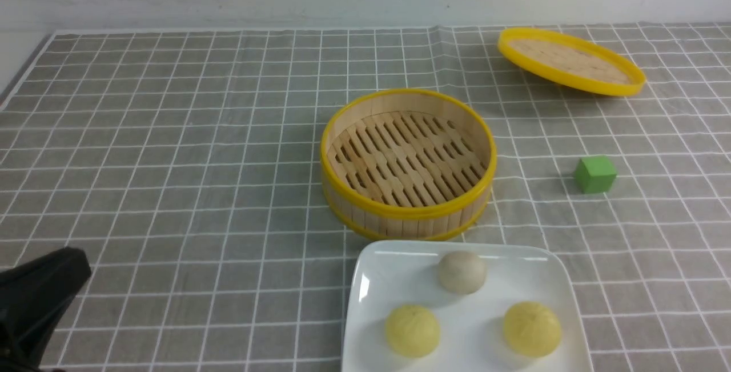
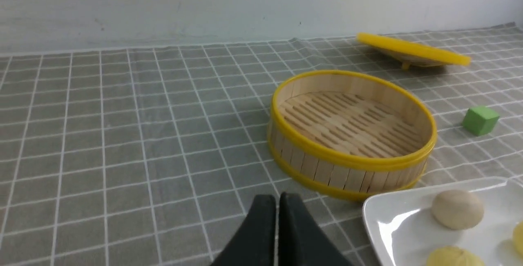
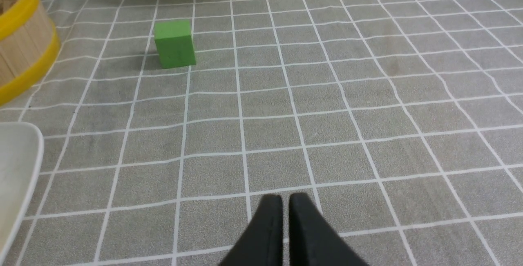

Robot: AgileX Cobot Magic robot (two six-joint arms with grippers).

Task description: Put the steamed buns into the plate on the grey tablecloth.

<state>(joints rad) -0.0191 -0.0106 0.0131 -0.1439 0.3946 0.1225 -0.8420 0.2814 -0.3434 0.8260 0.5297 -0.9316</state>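
Steamed buns [image 1: 461, 272], three in all, sit apart on the plate [image 1: 365, 286], which rests on the grey tablecloth [image 1: 171, 189] just in front of the empty steamer basket [image 1: 408, 160]; the task appears complete. Left gripper [image 2: 278, 213] and right gripper [image 3: 285, 213] both show fingers closed on nothing, over the cloth. Residual risk: a sweep by either arm across the plate could knock a bun off its shallow rim, or drag and wrinkle the cloth, shifting the plate
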